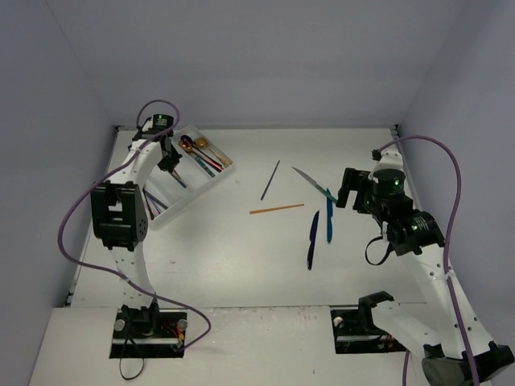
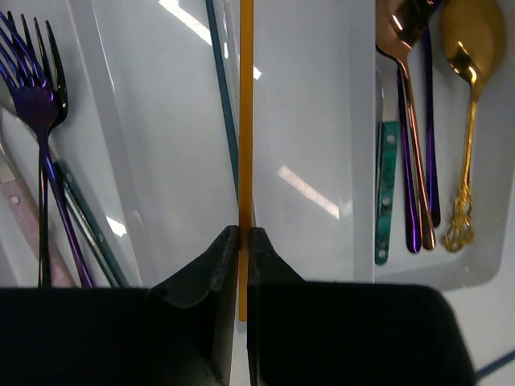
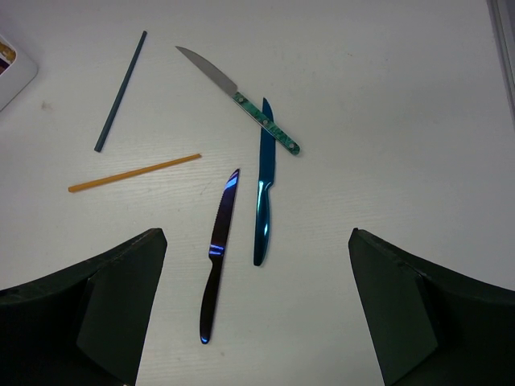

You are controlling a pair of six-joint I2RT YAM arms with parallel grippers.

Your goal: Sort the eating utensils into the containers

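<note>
The translucent white tray (image 1: 201, 191) lies at the far left. My left gripper (image 2: 244, 233) hangs over its middle compartment (image 2: 314, 121) and is shut on a gold chopstick (image 2: 245, 104), next to a teal chopstick (image 2: 225, 104). Purple forks (image 2: 36, 96) fill the left compartment; copper (image 2: 402, 32) and gold (image 2: 475, 48) spoons fill the right. My right gripper (image 3: 256, 233) is open and empty above the table. Below it lie a purple knife (image 3: 216, 257), a teal knife (image 3: 264, 193), a green-handled silver knife (image 3: 237, 96), a gold chopstick (image 3: 134, 172) and a dark teal chopstick (image 3: 121, 90).
The tray's corner (image 3: 12, 68) shows at the upper left of the right wrist view. The table's right edge (image 3: 503, 48) runs well away from the knives. Pale walls close in the table at the back and sides. Purple cables loop off both arms.
</note>
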